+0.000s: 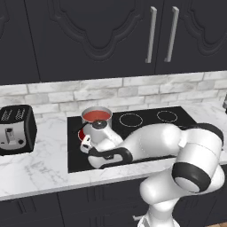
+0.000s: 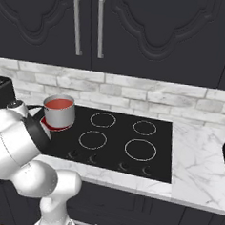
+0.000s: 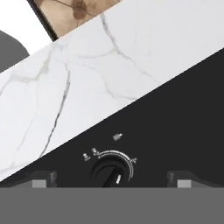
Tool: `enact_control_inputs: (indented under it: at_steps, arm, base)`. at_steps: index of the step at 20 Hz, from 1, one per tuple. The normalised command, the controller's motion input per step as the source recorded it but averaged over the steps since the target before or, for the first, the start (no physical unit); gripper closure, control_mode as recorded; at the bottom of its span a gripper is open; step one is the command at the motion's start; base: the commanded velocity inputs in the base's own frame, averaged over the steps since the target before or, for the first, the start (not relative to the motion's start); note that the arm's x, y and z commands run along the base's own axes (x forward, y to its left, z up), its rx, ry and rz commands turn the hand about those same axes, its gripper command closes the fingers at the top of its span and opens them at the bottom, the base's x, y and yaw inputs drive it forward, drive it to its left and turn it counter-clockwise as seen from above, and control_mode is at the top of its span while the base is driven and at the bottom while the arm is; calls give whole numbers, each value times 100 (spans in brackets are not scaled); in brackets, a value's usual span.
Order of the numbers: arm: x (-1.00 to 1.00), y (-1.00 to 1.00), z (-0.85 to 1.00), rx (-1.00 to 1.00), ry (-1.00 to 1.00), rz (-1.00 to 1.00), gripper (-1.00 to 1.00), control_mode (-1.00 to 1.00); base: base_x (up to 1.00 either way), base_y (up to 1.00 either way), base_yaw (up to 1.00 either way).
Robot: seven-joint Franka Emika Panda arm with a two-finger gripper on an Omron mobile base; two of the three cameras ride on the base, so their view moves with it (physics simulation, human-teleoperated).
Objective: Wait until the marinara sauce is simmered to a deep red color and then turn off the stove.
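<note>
We see the marinara sauce (image 1: 96, 116) as a round red surface filling the small steel saucepan (image 1: 97, 122), which sits on the rear left burner of the stove (image 1: 146, 128); from the middle of the black glass it lies at about ten o'clock. A red glow shows under the pan in the right base view, so we judge that burner is lit. The sauce reads red rather than pale orange, and we take it to be at or near the depth the task waits for, though we cannot be sure. The arm folds low over the front left of the cooktop, and we think it is held there because the knobs (image 2: 92, 157) run along the front edge, at six o'clock from the burners. In the hand view a dark knob (image 3: 111, 170) with its white dial marks sits low in the picture, between the two finger tips, with marble counter (image 3: 87, 74) beyond it. The gripper (image 3: 111, 180) stands fully open and has hold of nothing; its jaws straddle the knob without touching it, which suits closing on it and turning.
</note>
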Motion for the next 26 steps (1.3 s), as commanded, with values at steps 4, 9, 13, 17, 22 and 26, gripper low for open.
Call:
enact_control_inputs:
  at_steps: [4, 9, 13, 17, 22, 26]
  arm:
    - [11, 3, -11, -11, 0, 2, -100, -100]
    - [3, 0, -9, -5, 0, 3, -100, -100]
    - [0, -3, -7, -2, 0, 5, -100, -100]
    - [0, -22, -8, 0, 0, 3, -100, -100]
    - [-1, -38, -2, 1, 0, 0, -100, -100]
    - [0, -4, 0, 0, 0, 0, -100, -100]
  base:
    - [0, 0, 0]
    - [0, 0, 0]
    - [0, 0, 0]
    - [0, 0, 0]
    - [0, 0, 0]
    - [0, 0, 0]
